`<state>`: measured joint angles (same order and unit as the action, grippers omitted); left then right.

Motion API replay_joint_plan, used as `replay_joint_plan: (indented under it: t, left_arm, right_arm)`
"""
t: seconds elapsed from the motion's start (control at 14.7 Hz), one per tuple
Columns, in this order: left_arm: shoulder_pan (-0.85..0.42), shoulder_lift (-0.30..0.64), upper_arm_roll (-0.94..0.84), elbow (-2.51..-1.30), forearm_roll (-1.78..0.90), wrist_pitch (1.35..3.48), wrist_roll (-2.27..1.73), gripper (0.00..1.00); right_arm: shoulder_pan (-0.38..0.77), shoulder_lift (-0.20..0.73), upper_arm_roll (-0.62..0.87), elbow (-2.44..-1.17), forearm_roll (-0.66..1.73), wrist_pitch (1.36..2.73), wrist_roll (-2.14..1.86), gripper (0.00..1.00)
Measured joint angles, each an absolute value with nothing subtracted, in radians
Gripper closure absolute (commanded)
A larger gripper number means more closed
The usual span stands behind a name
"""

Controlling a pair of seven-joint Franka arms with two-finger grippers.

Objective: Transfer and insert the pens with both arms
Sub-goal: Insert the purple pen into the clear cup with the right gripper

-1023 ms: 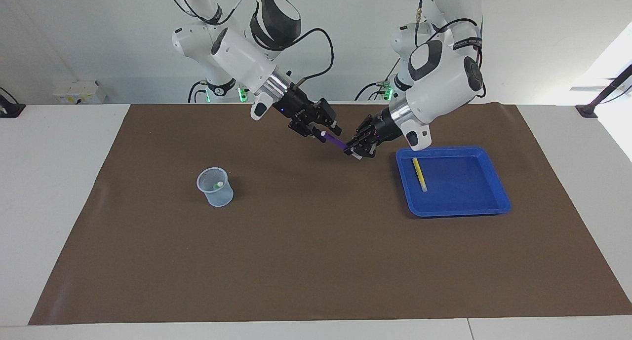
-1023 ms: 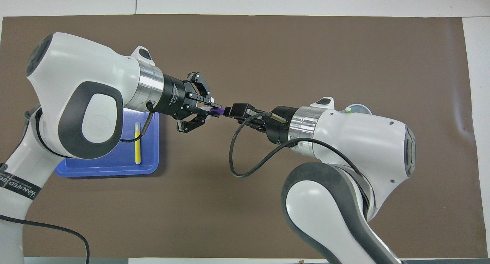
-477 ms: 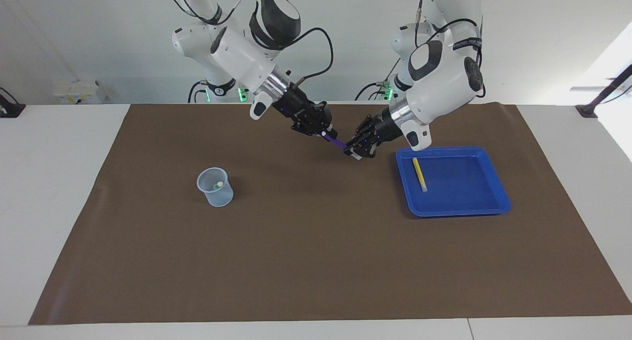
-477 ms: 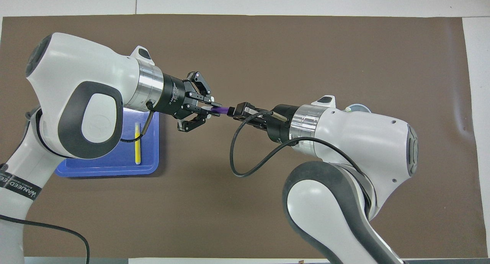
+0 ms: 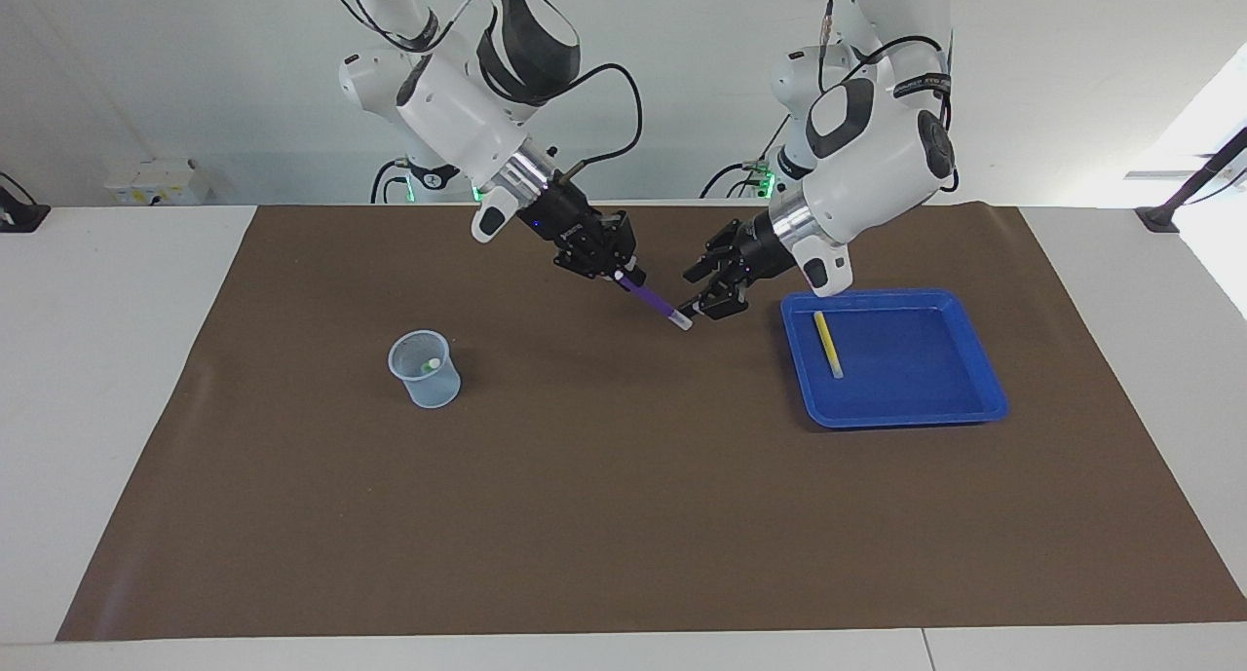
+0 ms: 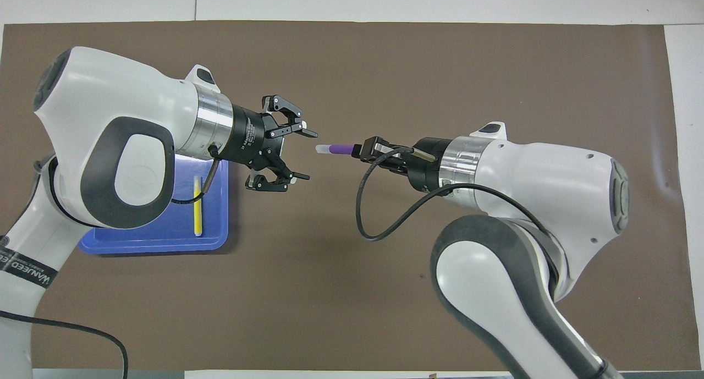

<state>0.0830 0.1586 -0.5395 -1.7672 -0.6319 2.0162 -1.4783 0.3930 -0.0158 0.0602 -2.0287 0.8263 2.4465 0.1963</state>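
**A:** Facing view first. The short purple marker pen with a pale cap (image 5: 653,301) is pinched by its purple end in the black two-finger right gripper (image 5: 618,274), fingers clamped on it, held up over the brown paper mat (image 5: 604,496). The pale cap is pointed to about 4 o'clock. The black left gripper (image 5: 703,296) is seen just beside the cap, fingers spread wide, nothing held.

**B:** And the rest of the pens?

**A:** A yellow marker pen (image 5: 827,344) is laid in the square blue plastic tray (image 5: 906,413) at 3 o'clock. A pale green-tipped pen (image 5: 432,364) is stood in the small clear plastic cup (image 5: 425,371) at 9 o'clock.

**B:** Overhead view?

**A:** Same deal, flipped. The purple pen (image 6: 336,148) is gripped by the right gripper (image 6: 360,149), cap aimed at 9 o'clock toward the spread fingers of the left gripper (image 6: 301,154). A clear gap is seen between cap and fingers. The yellow pen (image 6: 197,207) is in the tray (image 6: 159,241). The cup can't be made out here.
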Motion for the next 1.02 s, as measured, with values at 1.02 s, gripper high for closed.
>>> replay_joint_plan:
  t: [1.02]
  left_arm:
    - [0.306, 0.131, -0.525, -1.932, -0.168, 1.913, -0.345, 0.0]
  right_arm:
    - [0.043, 0.014, 0.047, -1.847, 0.091, 1.869, -0.216, 1.0]
